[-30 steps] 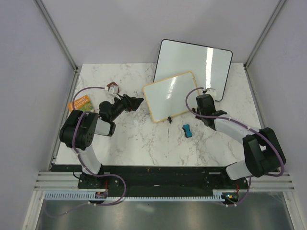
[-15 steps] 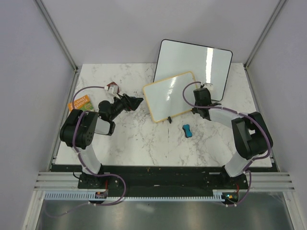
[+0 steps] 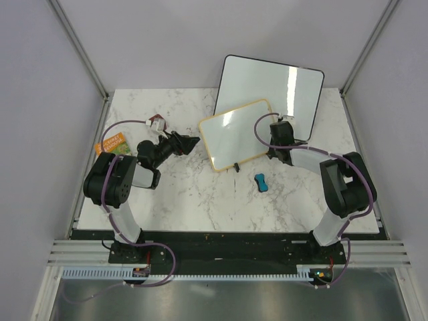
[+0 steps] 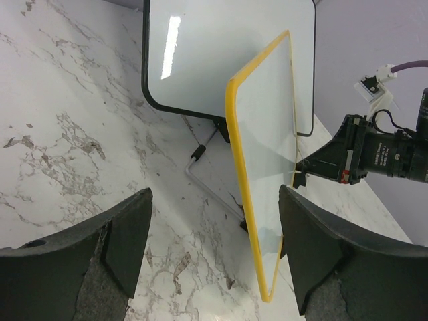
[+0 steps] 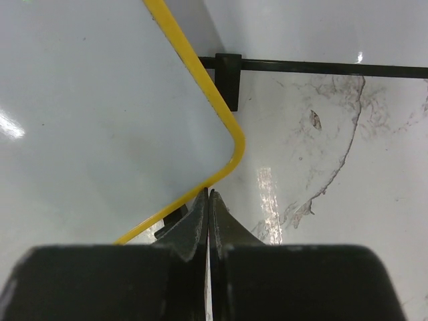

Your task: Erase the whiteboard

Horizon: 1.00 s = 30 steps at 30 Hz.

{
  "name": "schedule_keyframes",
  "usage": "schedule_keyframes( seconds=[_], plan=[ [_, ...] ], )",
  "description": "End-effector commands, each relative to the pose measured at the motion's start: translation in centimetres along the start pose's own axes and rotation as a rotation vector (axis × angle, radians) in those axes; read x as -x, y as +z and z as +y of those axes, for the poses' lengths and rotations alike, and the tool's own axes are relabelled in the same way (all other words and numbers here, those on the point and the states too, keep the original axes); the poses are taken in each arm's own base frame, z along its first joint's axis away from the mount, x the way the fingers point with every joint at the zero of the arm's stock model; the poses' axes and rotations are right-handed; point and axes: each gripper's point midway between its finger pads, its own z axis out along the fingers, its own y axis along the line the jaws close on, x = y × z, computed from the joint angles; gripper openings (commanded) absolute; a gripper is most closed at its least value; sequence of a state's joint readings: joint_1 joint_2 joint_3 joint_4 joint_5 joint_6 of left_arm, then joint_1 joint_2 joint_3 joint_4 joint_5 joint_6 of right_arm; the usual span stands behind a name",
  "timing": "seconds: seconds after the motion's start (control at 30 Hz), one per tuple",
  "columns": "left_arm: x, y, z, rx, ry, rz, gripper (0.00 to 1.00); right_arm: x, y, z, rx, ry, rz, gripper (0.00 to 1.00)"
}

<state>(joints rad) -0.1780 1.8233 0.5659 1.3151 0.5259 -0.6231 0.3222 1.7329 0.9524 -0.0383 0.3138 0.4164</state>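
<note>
The whiteboard [image 3: 237,136] stands propped, its long axis running left to right with the right end farther. The right gripper [image 5: 208,204] is pinched closed and empty beside its corner. The left gripper [image 4: 214,200] gapes wide, empty.

whiteboard [image 5: 87,100] cropped in right wrist view, packet [image 3: 115,142] print illegible

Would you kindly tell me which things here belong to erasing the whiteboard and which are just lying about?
For the job:
yellow-framed whiteboard
small blue block, likely the eraser

Lying about:
black-framed board
orange packet
</note>
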Motion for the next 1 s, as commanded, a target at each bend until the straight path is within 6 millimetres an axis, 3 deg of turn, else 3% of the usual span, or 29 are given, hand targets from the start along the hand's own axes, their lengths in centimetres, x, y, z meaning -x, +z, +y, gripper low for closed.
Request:
schedule_keyframes(
  seconds=[0.0, 0.2, 0.47, 0.73, 0.97],
  plan=[
    [2.8, 0.5, -1.5, -0.078, 0.077, -0.102, 0.82, 0.8, -0.2, 3.5, 0.162, 0.045, -0.003, 0.0],
    [2.9, 0.4, -1.4, -0.074, 0.077, -0.105, 0.82, -0.7, -1.9, 5.8, 0.259, 0.055, 0.03, 0.0],
    [2.9, 0.6, -1.4, -0.078, 0.076, -0.103, 0.83, -2.2, -4.0, 6.3, 0.282, 0.059, 0.046, 0.0],
    [3.2, 0.3, -1.2, -0.063, 0.081, -0.116, 0.83, -0.8, -6.3, 5.2, 0.255, 0.078, -0.004, 0.0],
    [3.8, -0.4, 0.1, 0.008, 0.077, -0.152, 0.83, 2.0, -8.8, 3.0, 0.177, 0.063, -0.101, 0.0]
  ],
)
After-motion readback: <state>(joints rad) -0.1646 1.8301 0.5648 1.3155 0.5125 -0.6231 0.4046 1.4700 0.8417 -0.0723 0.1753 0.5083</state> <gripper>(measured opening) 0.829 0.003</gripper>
